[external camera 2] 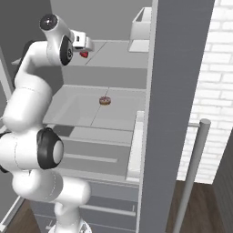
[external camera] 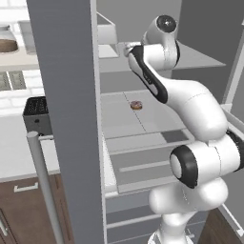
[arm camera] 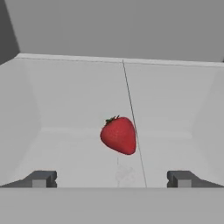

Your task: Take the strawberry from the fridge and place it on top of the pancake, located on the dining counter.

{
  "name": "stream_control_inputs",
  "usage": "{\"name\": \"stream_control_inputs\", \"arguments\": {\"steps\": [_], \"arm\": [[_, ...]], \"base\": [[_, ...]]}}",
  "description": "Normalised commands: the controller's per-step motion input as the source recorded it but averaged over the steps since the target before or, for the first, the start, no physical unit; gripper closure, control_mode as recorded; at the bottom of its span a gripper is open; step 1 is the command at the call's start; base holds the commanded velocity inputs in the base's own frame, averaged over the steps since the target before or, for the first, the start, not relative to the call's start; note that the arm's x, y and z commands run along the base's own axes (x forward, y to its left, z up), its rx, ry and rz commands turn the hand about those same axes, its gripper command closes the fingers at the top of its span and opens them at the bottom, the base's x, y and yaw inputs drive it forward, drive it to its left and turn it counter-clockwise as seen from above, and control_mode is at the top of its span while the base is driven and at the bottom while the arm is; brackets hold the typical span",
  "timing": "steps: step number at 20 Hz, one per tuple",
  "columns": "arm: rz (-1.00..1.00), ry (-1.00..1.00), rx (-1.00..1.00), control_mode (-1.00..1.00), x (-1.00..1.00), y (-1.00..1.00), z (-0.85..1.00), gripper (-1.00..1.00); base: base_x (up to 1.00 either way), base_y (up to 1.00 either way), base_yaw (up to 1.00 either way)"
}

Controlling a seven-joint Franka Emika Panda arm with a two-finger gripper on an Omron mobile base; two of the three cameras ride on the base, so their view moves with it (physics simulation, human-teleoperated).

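Note:
The strawberry (arm camera: 119, 134) is a small bright-red fruit lying on a pale grey upper shelf of the fridge (external camera 2: 113, 54). From the right base view the strawberry (external camera 2: 84, 54) peeks out just beyond my hand. My gripper (arm camera: 111, 178) is open, with its two dark fingertips (arm camera: 41, 178) set wide on either side of the fruit and a little short of it. Nothing is between them. The fridge's open grey door (external camera: 66, 119) stands at the left of the left base view. The pancake and the dining counter are out of view.
A brownish-pink ring-shaped doughnut (external camera: 136, 105) lies on the shelf below, also the doughnut (external camera 2: 105, 100). A white bin (external camera 2: 140, 29) sits at the shelf's right end. The long door handle (external camera: 43, 183) and a brown cabinet counter with a dark toaster-like box (external camera: 35, 112) stand at the left.

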Motion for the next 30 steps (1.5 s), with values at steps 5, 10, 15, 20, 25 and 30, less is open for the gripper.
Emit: {"name": "stream_control_inputs", "arguments": {"steps": [5,10,15,20,25,30], "arm": [[0.03,0.04,0.00,-1.00,0.65,-0.13,-0.19,-1.00],[0.10,0.00,0.00,-1.00,0.47,-0.01,0.00,-1.00],[0.06,0.05,0.00,-1.00,0.35,-0.03,-0.01,-1.00],[-0.01,0.15,0.00,-1.00,0.01,-0.06,-0.15,-1.00],[0.00,0.03,0.00,-1.00,0.00,0.02,-0.29,-1.00],[0.00,0.00,0.00,-1.00,0.00,0.12,-0.28,-1.00]], "base": [[0.00,0.00,0.00],[0.00,0.00,0.00],[0.00,0.00,0.00],[0.00,0.00,0.00],[0.00,0.00,0.00],[0.00,0.00,0.00]]}}
